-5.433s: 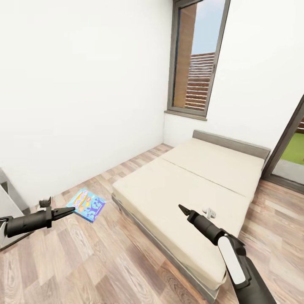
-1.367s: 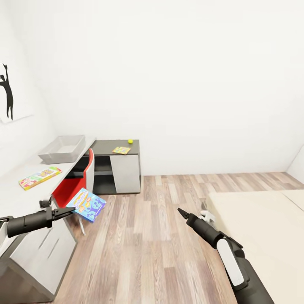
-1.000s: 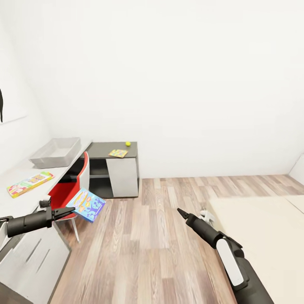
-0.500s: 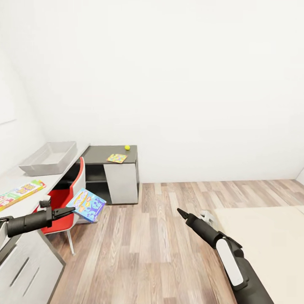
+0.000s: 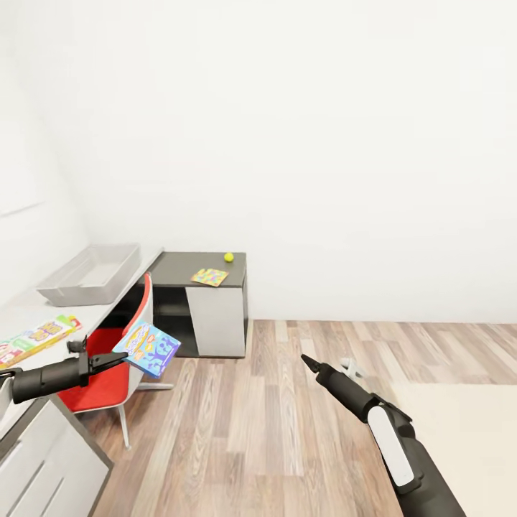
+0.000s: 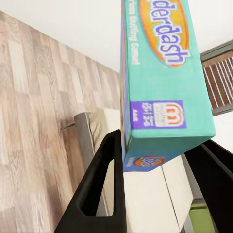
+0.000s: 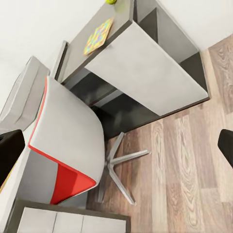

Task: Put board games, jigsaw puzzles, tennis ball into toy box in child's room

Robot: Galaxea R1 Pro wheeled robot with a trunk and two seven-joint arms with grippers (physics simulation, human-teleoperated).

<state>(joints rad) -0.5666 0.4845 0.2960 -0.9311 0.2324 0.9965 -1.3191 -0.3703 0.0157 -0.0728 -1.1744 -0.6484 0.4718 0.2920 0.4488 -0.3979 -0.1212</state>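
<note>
My left gripper is shut on the small blue board game, held out over the floor near the chair; the left wrist view shows the game's box clamped between the black fingers. The toy box sits on the pale table top, with the long colourful board game nearer me. One jigsaw puzzle and the tennis ball lie on the lower dark section. My right gripper is open and empty above the floor; its wrist view looks down on the puzzle and ball.
A red-and-white swivel chair stands between me and the desk, its star base on the wood floor. The bed's corner lies at the lower right. White walls close the room behind the desk.
The camera has swung from the bed round to the desk, and in the last half second drifted so the desk sits further right. Both arms keep their pose, the left still holding the blue game.
</note>
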